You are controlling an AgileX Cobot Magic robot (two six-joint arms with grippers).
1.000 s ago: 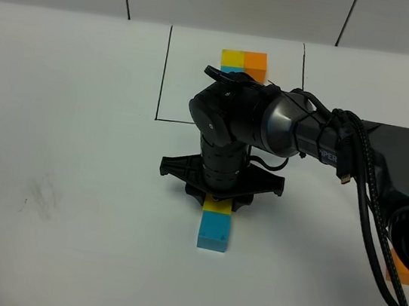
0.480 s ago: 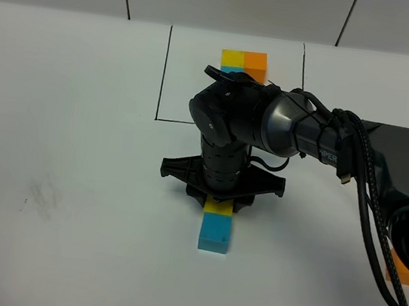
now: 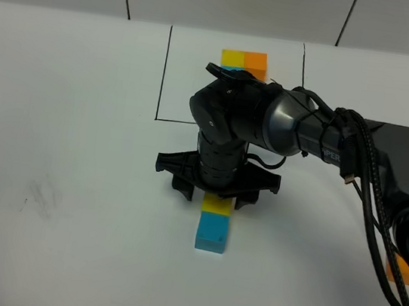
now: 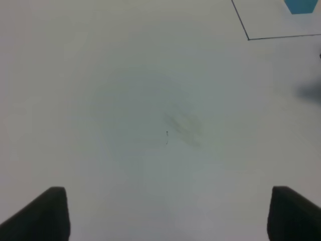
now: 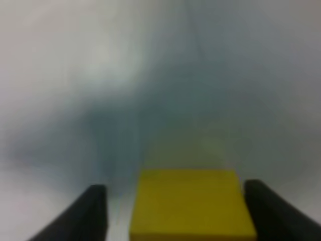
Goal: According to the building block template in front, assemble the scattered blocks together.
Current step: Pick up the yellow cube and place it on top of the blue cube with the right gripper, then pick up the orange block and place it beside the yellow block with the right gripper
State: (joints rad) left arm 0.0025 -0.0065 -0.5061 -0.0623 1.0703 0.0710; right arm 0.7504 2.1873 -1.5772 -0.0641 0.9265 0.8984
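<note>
so the right gripper [image 3: 214,197] straddles the yellow cube [image 3: 218,204] wide open, gripping nothing, since it's sitting flush on the far side of the cyan cube [image 3: 212,232] like the template [image 3: 244,58]; left gripper [image 4: 168,216] open, empty.

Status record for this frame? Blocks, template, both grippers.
template: yellow, orange and cyan trio inside the drawn rectangle
yellow block: touching the cyan block, the two in a line
orange block: apart, far right, partly hidden
right gripper: jaws open, one each side of the yellow block, gaps showing
left gripper: jaws open, holding nothing
assembly: orange not yet joined
</note>
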